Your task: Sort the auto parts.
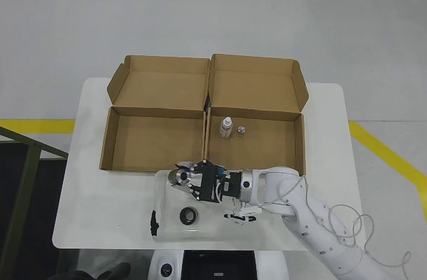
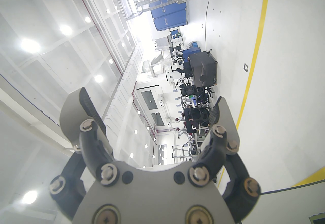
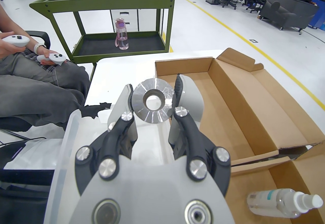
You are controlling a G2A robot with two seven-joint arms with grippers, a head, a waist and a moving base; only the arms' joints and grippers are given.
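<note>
Right wrist view: your right end effector (image 3: 153, 96) is clamped across the rim of a machined metal ring (image 3: 152, 116), held over the clear bin (image 3: 66, 131) at the bench's (image 3: 122, 68) near edge; judge it heavy, rigid and slick, best gripped squarely on its outer edge.

Nothing is reading legibly. The bottle (image 3: 276, 203) in the right box (image 1: 269, 148) is showing teal label marks, the blue cabinets (image 2: 168, 15) white marks, all too small.

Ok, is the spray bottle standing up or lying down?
Standing up: the spray bottle rests upright on the floor of the cardboard box, nozzle pointing up.
</note>
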